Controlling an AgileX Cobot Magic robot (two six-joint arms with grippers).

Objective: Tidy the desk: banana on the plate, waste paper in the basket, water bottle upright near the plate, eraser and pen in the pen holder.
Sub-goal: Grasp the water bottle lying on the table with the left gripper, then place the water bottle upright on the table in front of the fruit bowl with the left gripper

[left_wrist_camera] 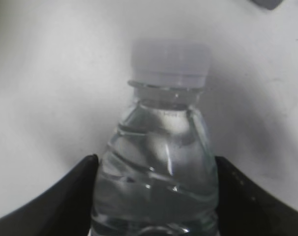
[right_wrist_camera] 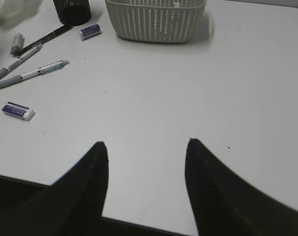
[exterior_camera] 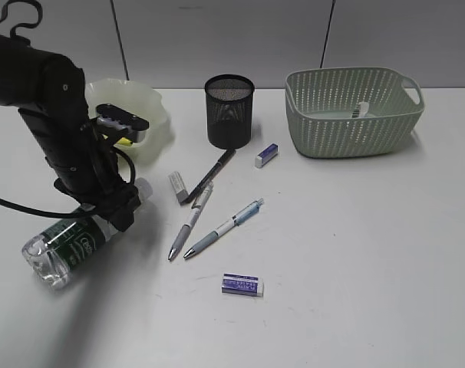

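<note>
The left gripper (left_wrist_camera: 156, 196) is seen set about the shoulder of the water bottle (exterior_camera: 64, 249), one dark finger on each side and close against the plastic; whether the bottle is firmly clamped or merely straddled cannot be told, since no gap and no squeeze can be made out in the left wrist view. The right gripper (right_wrist_camera: 144, 157) is held open and empty above bare table (right_wrist_camera: 213, 98), well away from the work.

The bottle is lying on its side at the left of the desk, its base towards the near left edge and its white cap (left_wrist_camera: 169, 61) pointing towards the middle. The plate (exterior_camera: 152, 107) is just behind the left arm, largely hidden by it, with something yellow, probably the banana, barely visible on it.

The step in hand is judged to be the righting of the bottle. It is best done with a full, even closure below the neck, where the wall is stiffest; a thin, water-filled body is likely to slip or dent if pinched lower. The bottle should be lifted clear before it is rotated, so that the base is not dragged. It should be set down flat beside the plate but not touching its frilled rim, and released only once it stands steady.

The pens (exterior_camera: 217, 228) and the erasers (exterior_camera: 242, 285) lie apart to the right, near the pen holder (exterior_camera: 229, 111) and the basket (exterior_camera: 354, 111), and should be kept out of the swing.
</note>
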